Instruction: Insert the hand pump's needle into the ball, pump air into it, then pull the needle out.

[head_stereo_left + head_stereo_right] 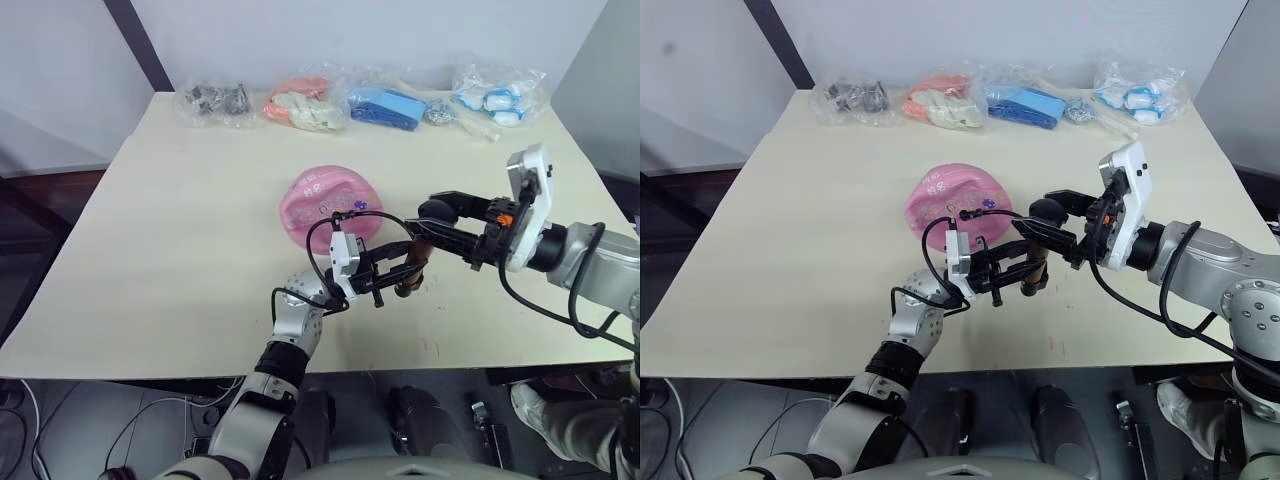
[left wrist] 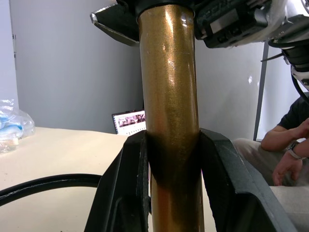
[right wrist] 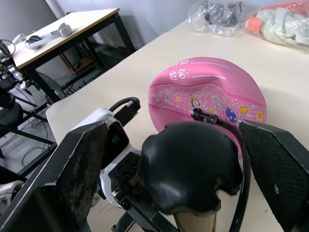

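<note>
Bags of clear crinkled plastic line the table's [image 1: 120, 220] far edge, left to right: dark grey parts [image 1: 213, 100], pink-orange and cream pieces [image 1: 302, 104], a blue block [image 1: 385, 108], blue-and-white items [image 1: 497, 97]. Mid-table sits the ball [image 1: 325, 205], pink rubber, dented and slack, with the needle [image 3: 197, 115] seated in its top. Just nearer, the left gripper [image 1: 388, 270] is clenched on the hand pump [image 2: 169, 121], a glossy gold-brown cylinder held upright, while the right gripper [image 3: 178, 159] stands released, fingers either side of the rounded black cap.

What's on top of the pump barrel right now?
The hand pump, clamped by the left gripper, carries its black handle knob on top, between the right gripper's open fingers. Whether they touch it is unclear. The rod below is hidden.
</note>
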`<action>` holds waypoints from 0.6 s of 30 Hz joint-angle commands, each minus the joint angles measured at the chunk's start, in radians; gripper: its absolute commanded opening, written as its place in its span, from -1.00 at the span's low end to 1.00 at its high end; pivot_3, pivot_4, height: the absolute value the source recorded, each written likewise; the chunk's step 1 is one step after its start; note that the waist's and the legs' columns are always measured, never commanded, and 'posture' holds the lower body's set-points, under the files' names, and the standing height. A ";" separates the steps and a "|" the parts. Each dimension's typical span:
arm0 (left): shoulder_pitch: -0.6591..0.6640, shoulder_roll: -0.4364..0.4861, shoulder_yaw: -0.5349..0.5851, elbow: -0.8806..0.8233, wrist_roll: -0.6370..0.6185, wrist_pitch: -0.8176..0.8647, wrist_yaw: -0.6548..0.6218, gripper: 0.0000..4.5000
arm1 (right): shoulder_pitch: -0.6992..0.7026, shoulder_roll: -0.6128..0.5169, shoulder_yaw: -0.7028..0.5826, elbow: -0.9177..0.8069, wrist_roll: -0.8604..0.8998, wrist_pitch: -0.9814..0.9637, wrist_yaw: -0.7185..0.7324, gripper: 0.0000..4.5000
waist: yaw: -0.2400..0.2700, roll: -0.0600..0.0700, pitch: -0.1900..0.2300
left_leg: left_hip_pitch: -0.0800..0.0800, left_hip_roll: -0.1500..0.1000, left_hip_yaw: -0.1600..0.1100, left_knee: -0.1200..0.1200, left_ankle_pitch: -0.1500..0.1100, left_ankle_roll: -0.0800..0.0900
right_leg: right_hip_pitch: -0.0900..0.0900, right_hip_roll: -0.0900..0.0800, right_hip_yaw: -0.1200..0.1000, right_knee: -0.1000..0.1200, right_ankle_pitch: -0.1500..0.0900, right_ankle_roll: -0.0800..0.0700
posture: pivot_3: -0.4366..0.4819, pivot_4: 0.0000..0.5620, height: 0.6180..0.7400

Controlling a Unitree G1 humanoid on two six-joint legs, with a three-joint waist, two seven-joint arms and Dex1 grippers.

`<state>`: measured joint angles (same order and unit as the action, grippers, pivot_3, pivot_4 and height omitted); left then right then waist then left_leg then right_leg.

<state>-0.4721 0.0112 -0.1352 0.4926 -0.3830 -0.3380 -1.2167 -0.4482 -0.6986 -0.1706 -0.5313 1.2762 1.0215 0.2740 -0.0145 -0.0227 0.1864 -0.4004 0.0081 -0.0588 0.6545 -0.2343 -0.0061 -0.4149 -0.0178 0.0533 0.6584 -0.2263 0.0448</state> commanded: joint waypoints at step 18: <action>-0.005 -0.016 0.003 -0.058 -0.018 0.033 0.007 -0.54 | -0.007 0.029 0.010 -0.021 -0.004 -0.024 -0.026 -0.25 | 0.000 0.000 0.000 | 0.000 0.000 0.000 0.000 0.000 0.000 | 0.000 0.000 0.000 0.000 0.000 0.000 | -0.05 -0.47 1.00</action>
<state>-0.4684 0.0068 -0.1297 0.4801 -0.3804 -0.3218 -1.2153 -0.4450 -0.6607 -0.1542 -0.5351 1.2807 1.0130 0.2453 -0.0142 -0.0226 0.1863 -0.4005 0.0081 -0.0591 0.6545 -0.2343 -0.0061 -0.4149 -0.0178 0.0531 0.6583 -0.2266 0.0451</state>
